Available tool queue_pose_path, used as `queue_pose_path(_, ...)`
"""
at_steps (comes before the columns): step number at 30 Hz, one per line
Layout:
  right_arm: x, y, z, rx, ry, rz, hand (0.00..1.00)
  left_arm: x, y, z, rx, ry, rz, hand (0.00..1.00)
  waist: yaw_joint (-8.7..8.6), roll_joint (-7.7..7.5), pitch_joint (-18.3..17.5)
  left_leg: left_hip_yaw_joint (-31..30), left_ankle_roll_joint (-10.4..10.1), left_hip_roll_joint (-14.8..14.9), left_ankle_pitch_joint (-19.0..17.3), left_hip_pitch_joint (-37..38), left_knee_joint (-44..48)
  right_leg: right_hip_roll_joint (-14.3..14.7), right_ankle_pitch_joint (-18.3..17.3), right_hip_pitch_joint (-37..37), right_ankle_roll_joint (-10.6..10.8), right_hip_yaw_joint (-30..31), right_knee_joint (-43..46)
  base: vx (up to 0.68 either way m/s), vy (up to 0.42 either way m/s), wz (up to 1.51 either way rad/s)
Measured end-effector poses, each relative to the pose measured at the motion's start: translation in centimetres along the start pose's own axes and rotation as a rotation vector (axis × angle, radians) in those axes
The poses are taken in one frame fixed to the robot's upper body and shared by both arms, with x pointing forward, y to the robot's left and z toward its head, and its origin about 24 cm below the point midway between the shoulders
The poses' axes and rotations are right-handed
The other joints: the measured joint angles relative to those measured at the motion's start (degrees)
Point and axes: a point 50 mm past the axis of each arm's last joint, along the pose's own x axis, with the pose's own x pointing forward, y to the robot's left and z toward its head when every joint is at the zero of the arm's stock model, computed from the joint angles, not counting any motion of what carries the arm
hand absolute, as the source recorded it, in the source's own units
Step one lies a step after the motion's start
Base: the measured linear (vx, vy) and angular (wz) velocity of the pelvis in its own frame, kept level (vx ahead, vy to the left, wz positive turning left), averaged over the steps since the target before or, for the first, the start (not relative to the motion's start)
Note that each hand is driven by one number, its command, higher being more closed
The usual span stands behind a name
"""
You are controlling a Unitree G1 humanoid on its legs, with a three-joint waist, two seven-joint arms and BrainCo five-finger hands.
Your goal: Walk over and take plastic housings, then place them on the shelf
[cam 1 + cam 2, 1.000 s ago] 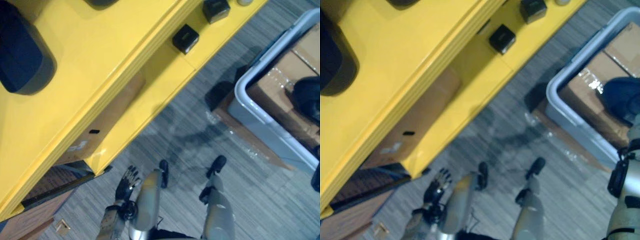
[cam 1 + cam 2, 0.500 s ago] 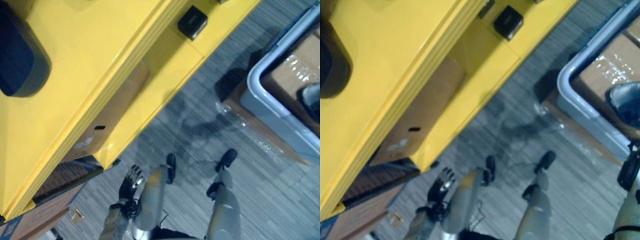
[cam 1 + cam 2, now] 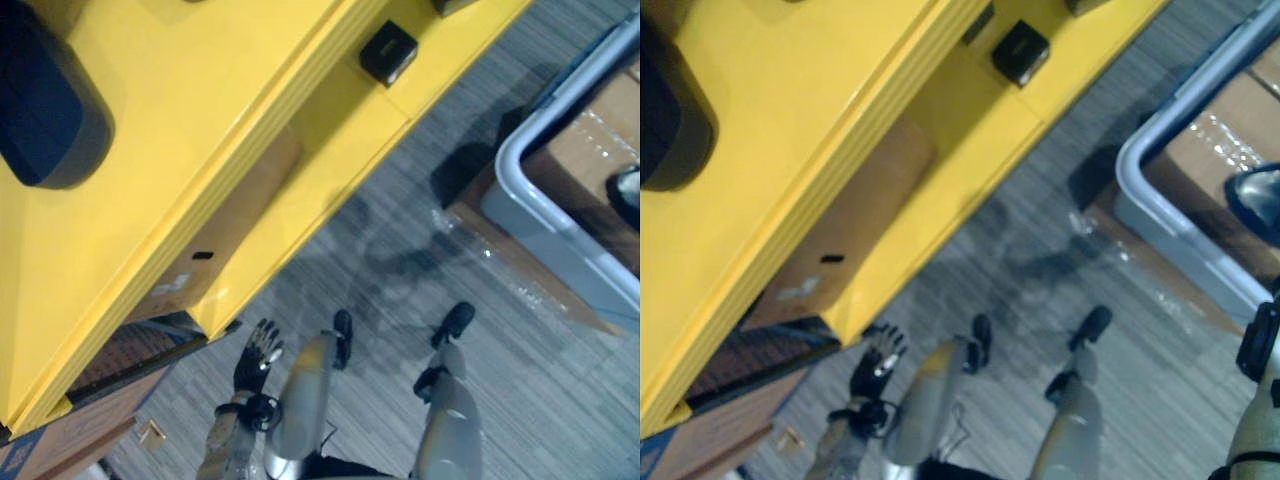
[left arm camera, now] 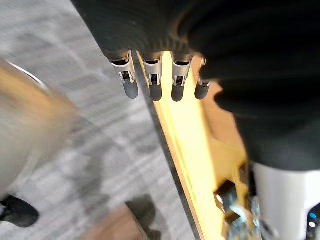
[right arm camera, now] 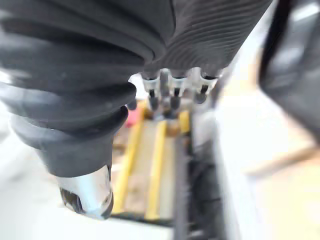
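Note:
A large dark rounded plastic housing [image 3: 45,100] lies on the top board of the yellow shelf [image 3: 200,130]. A small black box-shaped housing [image 3: 388,52] sits on the lower yellow board. Another dark housing [image 3: 1255,198] rests on cardboard inside the grey bin [image 3: 520,150] at the right. My left hand [image 3: 258,350] hangs low beside the shelf's corner, its fingers [image 4: 150,82] straight and empty. In the right wrist view my right hand's fingers [image 5: 172,92] are stretched out with nothing in them, and a dark blurred shape [image 5: 295,50] lies beside them.
A brown cardboard box [image 3: 225,235] is tucked under the yellow shelf. A flattened sheet of cardboard [image 3: 520,270] lies beneath the bin. Grey striped carpet [image 3: 400,250] runs between the shelf and the bin.
The whole view has shifted a little, so the camera moved. My left hand still hangs open by the shelf corner. The housing in the bin has changed place.

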Motion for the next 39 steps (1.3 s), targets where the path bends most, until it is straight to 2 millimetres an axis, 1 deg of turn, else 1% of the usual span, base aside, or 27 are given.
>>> queue_pose_path(1,-0.3,0.6,0.8,0.014,-0.049,0.032,0.0,0.1,-0.1,0.6,0.017,-0.033,-0.009,0.0,-0.21,-0.44,0.2,0.7,-0.2,0.7,-0.5,1.6,-0.2,0.7,-0.1,1.3,-0.1,0.6,-0.4,0.01,-0.028,-0.35)
queue_pose_path(2,-0.5,0.7,1.0,0.019,-0.067,0.05,0.0,0.2,0.0,0.9,0.018,-0.047,-0.01,0.0,-0.33,-0.73,0.2,0.9,-0.4,1.0,-0.7,2.3,-0.2,1.0,-0.2,1.8,-0.2,1.0,-0.6,0.01,-0.038,-0.32)
queue_pose_path(3,-0.9,0.8,1.0,0.02,-0.085,0.079,0.0,0.2,0.1,1.5,0.02,-0.071,-0.008,0.0,-0.71,-1.47,0.4,1.3,-0.5,1.3,-0.9,3.6,-0.5,1.3,-0.2,2.9,-0.2,1.1,-1.3,0.04,-0.037,-0.25)
queue_pose_path(5,-2.2,0.5,0.0,0.032,-0.099,0.155,0.0,0.0,0.4,2.5,0.043,-0.113,-0.006,0.0,-1.9,-3.88,0.0,2.3,-1.0,2.1,-1.2,6.5,-1.5,2.2,-0.4,5.0,-0.6,1.7,-2.1,0.07,-0.05,-0.28)
queue_pose_path(6,-2.8,0.4,-0.4,0.046,-0.087,0.169,0.0,-0.1,0.5,2.6,0.051,-0.117,-0.008,0.0,-2.56,-4.52,-0.3,2.4,-1.2,2.4,-1.3,7.3,-1.8,2.5,-0.5,5.6,-0.6,1.7,-2.1,0.09,-0.047,-0.26)
queue_pose_path(7,-4.4,0.0,-1.9,0.053,-0.061,0.203,0.0,-0.3,0.7,3.0,0.072,-0.121,-0.015,0.0,-3.38,-6.39,-1.4,3.0,-1.5,3.0,-1.4,9.0,-2.7,3.1,-0.8,6.3,-1.1,2.4,-2.1,0.1,-0.047,-0.33)
queue_pose_path(8,-6.1,-0.8,-3.6,0.03,-0.035,0.243,0.0,-0.3,0.8,3.3,0.091,-0.119,-0.027,0.0,-3.74,-8.3,-3.3,4.0,-1.7,3.5,-1.5,10.5,-4.0,3.7,-0.9,6.7,-1.1,3.0,-2.1,0.12,-0.042,-0.35)
queue_pose_path(9,-6.9,-1.3,-4.3,0.016,-0.026,0.261,0.0,-0.3,0.9,3.4,0.106,-0.119,-0.034,0.0,-4.26,-9.19,-4.4,4.2,-1.8,3.7,-1.5,11.1,-4.5,4.0,-1.1,6.8,-1.4,3.0,-2.1,0.14,-0.036,-0.39)
queue_pose_path(10,-8.4,-2.5,-5.7,-0.013,-0.004,0.286,0.0,-0.1,0.6,3.6,0.125,-0.114,-0.056,0.0,-4.83,-10.81,-6.5,5.2,-2.1,4.1,-1.6,12.5,-5.6,4.5,-1.3,7.1,-1.6,3.3,-2.1,0.14,-0.021,-0.35)
queue_pose_path(12,-10.9,-4.3,-7.2,-0.051,0.03,0.328,0.0,0.2,0.0,3.8,0.166,-0.107,-0.1,0.0,-6.13,-12.82,-9.7,7.4,-2.3,4.8,-1.6,15.9,-7.7,5.3,-1.4,8.0,-1.8,4.5,-2.1,0.15,-0.008,-0.52)
queue_pose_path(14,-11.9,-5.7,-7.9,-0.089,0.041,0.345,0.0,0.6,-0.6,3.8,0.178,-0.094,-0.133,0.0,-7.56,-13.37,-11.7,8.8,-2.3,4.8,-1.6,18.3,-9.2,5.6,-1.4,8.9,-1.8,4.9,-2.1,0.11,0.022,-0.43)
queue_pose_path(16,-12.8,-9.0,-9.3,-0.156,0.101,0.357,0.0,1.6,-2.4,4.0,0.192,-0.085,-0.23,0.0,-9.2,-13.98,-15.5,11.9,-2.4,4.6,-1.7,21.7,-11.7,6.1,-1.4,9.2,-1.8,7.8,-2.1,0.09,0.044,-0.62)
queue_pose_path(17,-13.0,-9.7,-9.6,-0.17,0.115,0.361,0.0,1.9,-2.8,4.2,0.202,-0.087,-0.252,0.0,-9.77,-14.05,-16.2,12.2,-2.4,4.6,-1.7,22.2,-12.2,6.2,-1.4,9.3,-1.8,8.4,-2.1,0.07,0.024,-0.6)
queue_pose_path(18,-13.4,-11.3,-10.1,-0.203,0.139,0.372,0.0,2.4,-3.7,4.5,0.214,-0.093,-0.29,0.0,-10.75,-14.09,-17.2,13.3,-2.5,4.5,-1.7,23.5,-12.8,6.3,-1.4,9.5,-1.8,9.5,-2.1,0.04,0.008,-0.38)
queue_pose_path(19,-13.6,-12.1,-10.3,-0.229,0.147,0.377,0.0,2.7,-4.2,4.7,0.218,-0.097,-0.312,0.0,-11.1,-14.02,-17.5,13.6,-2.7,4.4,-1.8,24.1,-13.0,6.3,-1.4,9.7,-1.8,9.8,-2.1,0.02,0.014,-0.41)
queue_pose_path(22,-15.0,-16.0,-11.7,-0.348,0.224,0.382,0.0,3.9,-7.2,5.2,0.23,-0.092,-0.437,0.0,-13.46,-13.89,-18.3,16.0,-3.2,4.1,-2.6,26.8,-13.3,6.7,-2.5,10.6,-2.3,12.4,-2.2,-0.02,0.002,-0.43)
queue_pose_path(23,-15.3,-16.5,-11.9,-0.358,0.24,0.38,0.0,3.9,-7.6,5.2,0.228,-0.089,-0.451,0.0,-13.73,-13.88,-18.4,16.5,-3.3,4.0,-2.7,27.4,-13.4,6.8,-2.8,10.8,-2.2,12.8,-2.2,-0.03,0.005,-0.54)
queue_pose_path(25,-16.2,-18.6,-12.6,-0.415,0.294,0.392,0.0,3.8,-9.0,4.8,0.198,-0.073,-0.474,0.0,-14.34,-13.1,-19.0,16.3,-3.3,3.4,-3.7,28.8,-13.3,7.4,-3.0,10.7,-1.8,15.5,-2.6,-0.03,-0.001,-0.6)
queue_pose_path(27,-17.2,-20.1,-13.1,-0.444,0.347,0.402,0.0,3.6,-9.7,4.5,0.18,-0.063,-0.471,0.0,-14.58,-12.58,-19.3,16.3,-3.2,2.9,-4.1,29.3,-13.6,7.7,-3.2,10.7,-1.7,16.6,-2.6,-0.03,0.011,-0.46)
queue_pose_path(28,-18.4,-21.2,-13.6,-0.457,0.397,0.406,0.0,3.5,-10.0,4.3,0.169,-0.052,-0.457,0.0,-14.93,-12.22,-19.5,16.3,-3.1,2.4,-4.2,29.8,-14.1,7.8,-4.1,10.6,-2.5,17.0,-2.7,-0.03,0.034,-0.47)
queue_pose_path(29,-19.4,-21.9,-13.9,-0.465,0.438,0.413,0.0,3.6,-10.1,4.2,0.162,-0.045,-0.436,0.0,-15.02,-11.76,-19.7,16.0,-2.9,1.9,-4.1,30.2,-15.0,8.0,-6.0,10.4,-3.4,17.0,-2.6,-0.01,0.029,-0.33)
queue_pose_path(30,-25.2,-23.0,-14.8,-0.398,0.594,0.478,0.0,3.4,-6.2,2.7,0.185,0.058,-0.232,0.0,-13.74,-9.89,-21.1,11.2,-2.0,-0.8,-3.2,35.4,-21.5,6.9,-2.8,13.0,1.1,15.6,-2.8,0.0,0.016,-0.15)
queue_pose_path(33,-25.2,-23.1,-14.8,-0.4,0.595,0.477,0.0,3.4,-6.3,2.7,0.183,0.058,-0.234,0.0,-13.67,-9.89,-21.1,11.2,-2.0,-0.9,-3.2,35.3,-21.5,6.8,-2.8,12.9,1.1,15.6,-2.8,0.0,0.006,0.02)
queue_pose_path(34,-25.1,-23.1,-14.8,-0.4,0.595,0.476,0.0,3.4,-6.2,2.7,0.185,0.059,-0.233,0.0,-13.48,-9.77,-21.1,10.7,-1.8,-1.0,-2.9,35.1,-21.9,6.2,-2.8,13.0,1.1,15.2,-2.7,0.0,0.022,0.24)
queue_pose_path(36,-25.3,-23.1,-14.8,-0.395,0.601,0.471,0.0,3.4,-6.0,2.8,0.178,0.054,-0.221,0.0,-13.28,-9.91,-21.1,8.7,-1.5,-2.2,-1.2,35.0,-23.8,5.1,-2.8,13.0,1.1,13.1,-2.3,-0.01,-0.008,0.47)
queue_pose_path(38,-25.7,-22.7,-14.9,-0.38,0.613,0.506,0.0,3.0,-4.8,3.5,0.152,0.017,-0.152,0.0,-12.12,-9.91,-21.1,7.5,-1.2,-2.8,-0.2,34.7,-24.8,4.4,-2.8,12.9,1.2,11.8,-2.7,-0.03,-0.022,0.34)
queue_pose_path(39,-26.0,-22.2,-15.0,-0.368,0.624,0.534,0.0,2.6,-3.5,4.2,0.131,-0.019,-0.081,0.0,-11.03,-9.88,-21.1,7.3,-1.2,-2.9,-0.2,34.7,-24.6,4.2,-2.8,12.9,1.2,11.3,-2.7,-0.02,-0.015,0.09)
